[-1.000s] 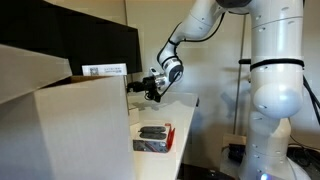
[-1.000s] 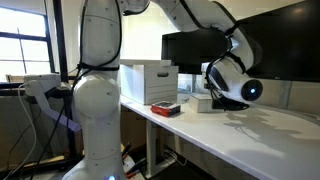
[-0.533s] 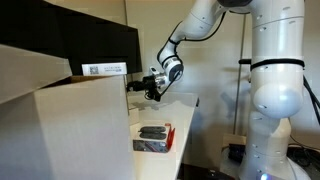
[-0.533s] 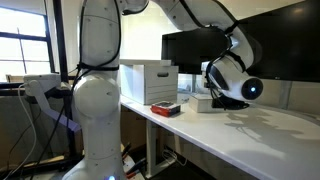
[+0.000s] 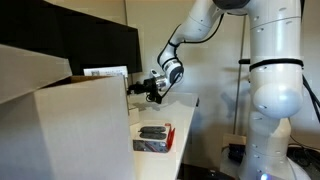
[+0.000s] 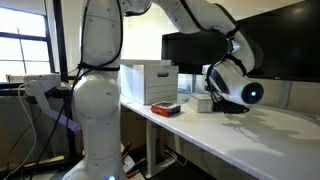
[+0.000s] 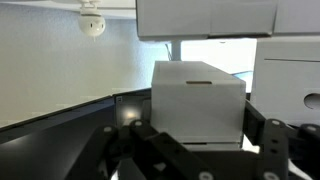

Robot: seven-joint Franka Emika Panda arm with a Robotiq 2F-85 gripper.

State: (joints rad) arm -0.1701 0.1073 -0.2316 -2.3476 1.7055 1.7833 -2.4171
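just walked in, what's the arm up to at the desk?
The Franka arm is reaching low over the desk, in front of the monitor. Its fingers appear closed on the sides of a small white box, which is held above the desk. A large white cardboard box and a red tray of dark items sit farther along, untouched.

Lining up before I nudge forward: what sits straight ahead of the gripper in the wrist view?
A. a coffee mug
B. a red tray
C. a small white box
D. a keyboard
C: the small white box fills the middle of the wrist view, straight ahead of the gripper. In an exterior view, the red tray lies further off, beside the large white box.
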